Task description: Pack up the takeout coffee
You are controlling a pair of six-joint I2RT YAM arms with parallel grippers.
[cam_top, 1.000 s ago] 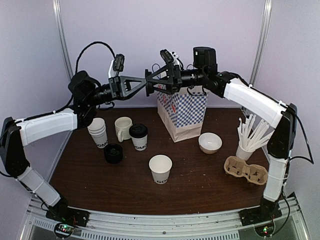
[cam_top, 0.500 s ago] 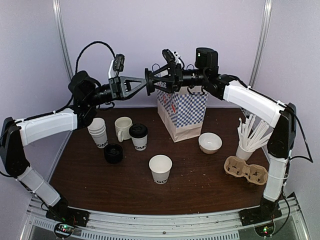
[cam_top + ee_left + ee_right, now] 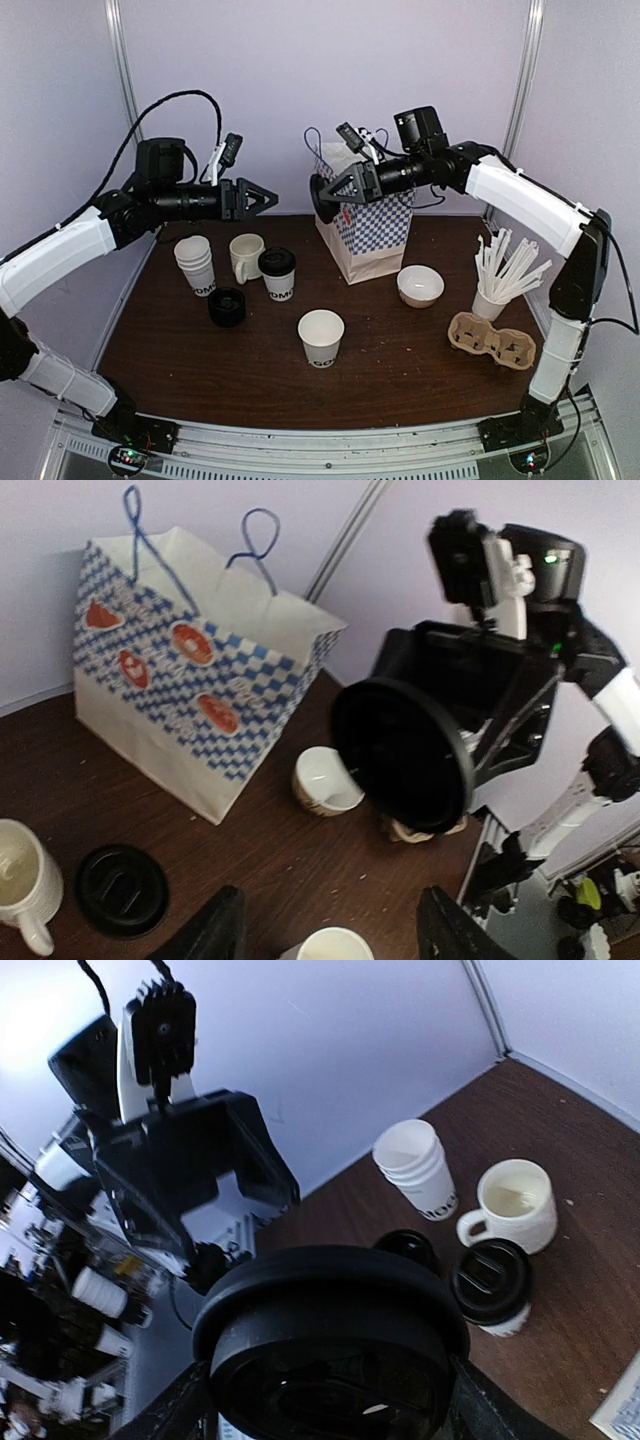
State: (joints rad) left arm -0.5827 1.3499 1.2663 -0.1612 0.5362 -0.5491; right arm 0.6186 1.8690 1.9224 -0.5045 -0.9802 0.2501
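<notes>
The takeout coffee, a white paper cup with a black lid, stands on the table left of centre; the right wrist view shows the same cup beside the mug. High above the table my right gripper is shut on a separate black lid, which fills the right wrist view. My left gripper hangs open a short way left of that lid, touching nothing. From the left wrist the held lid faces me. The blue-checked paper bag stands open behind.
On the table are a stack of white cups, a cream mug, a loose black lid, an open paper cup, a white bowl, a cup of straws and a cardboard carrier.
My left gripper has opened, let go of the black lid and drawn back to the left. The right gripper keeps the lid and has carried it slightly right and down.
</notes>
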